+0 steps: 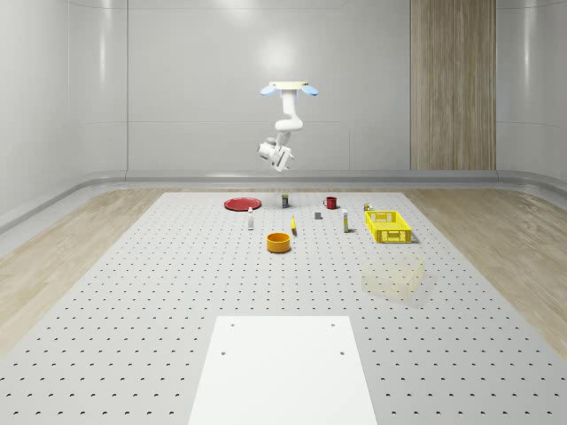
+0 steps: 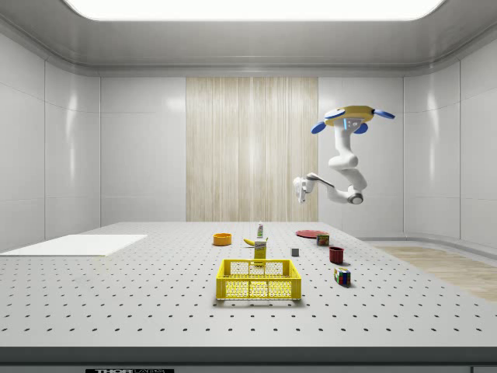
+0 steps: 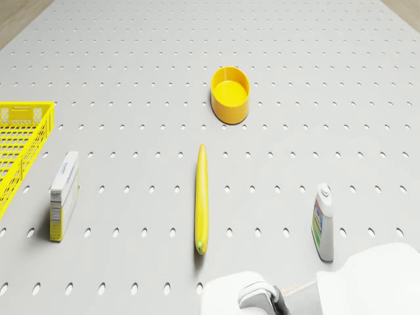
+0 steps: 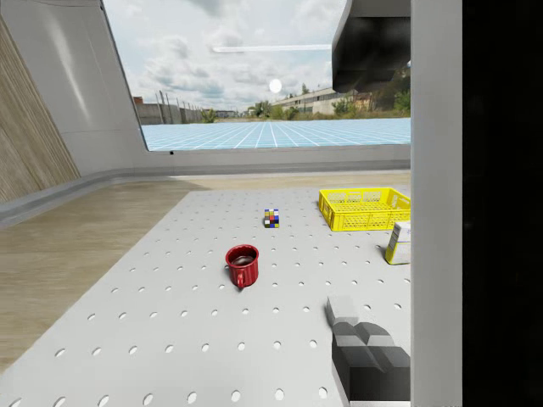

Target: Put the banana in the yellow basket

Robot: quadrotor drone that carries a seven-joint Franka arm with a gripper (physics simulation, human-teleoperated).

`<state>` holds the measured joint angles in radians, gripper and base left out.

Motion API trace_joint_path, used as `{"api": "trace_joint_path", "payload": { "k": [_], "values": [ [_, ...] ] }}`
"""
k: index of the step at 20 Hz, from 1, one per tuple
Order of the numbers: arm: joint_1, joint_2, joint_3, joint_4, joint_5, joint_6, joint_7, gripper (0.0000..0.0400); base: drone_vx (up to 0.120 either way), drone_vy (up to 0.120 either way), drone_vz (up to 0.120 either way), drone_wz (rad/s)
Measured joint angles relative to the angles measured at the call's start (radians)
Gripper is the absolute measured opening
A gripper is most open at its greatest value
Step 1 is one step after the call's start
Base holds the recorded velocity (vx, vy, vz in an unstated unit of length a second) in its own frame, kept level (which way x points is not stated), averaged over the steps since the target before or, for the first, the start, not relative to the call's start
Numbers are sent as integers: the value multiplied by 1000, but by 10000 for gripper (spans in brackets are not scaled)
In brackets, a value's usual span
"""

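Nearby, banana (image 3: 201, 199) lies between carton (image 3: 63, 195) and bottle (image 3: 322, 222).

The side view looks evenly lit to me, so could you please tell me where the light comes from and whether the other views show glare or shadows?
Side view: a bright ceiling panel lights the room, with soft sheen on the walls. Drone view: the banana and yellow bowl cast almost no shadow. Wrist view: a dark band covers one edge.

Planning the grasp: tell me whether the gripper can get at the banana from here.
Probably not yet: the drone hovers high above the table, gripper well over the banana. Nothing lies over the banana, so descending looks feasible.
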<state>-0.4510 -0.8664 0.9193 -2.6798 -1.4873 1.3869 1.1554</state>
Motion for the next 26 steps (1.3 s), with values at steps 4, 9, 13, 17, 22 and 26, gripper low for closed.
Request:
{"api": "trace_joint_path", "payload": {
  "k": [4,9,13,17,22,26],
  "values": [
    [-215,-52,150,-140,-288,-92,165,400,0,0,-120,0],
    [-411,-109,253,-199,-443,-183,296,400,0,0,-120,0],
    [-497,-145,294,-212,-484,-214,353,400,90,0,-120,0],
    [-545,-175,319,-216,-496,-222,386,400,120,0,-120,0],
    [-579,-206,338,-216,-492,-213,410,400,120,0,-120,0],
    [-595,-229,349,-215,-484,-199,423,400,120,0,-120,0]
  ]
}}
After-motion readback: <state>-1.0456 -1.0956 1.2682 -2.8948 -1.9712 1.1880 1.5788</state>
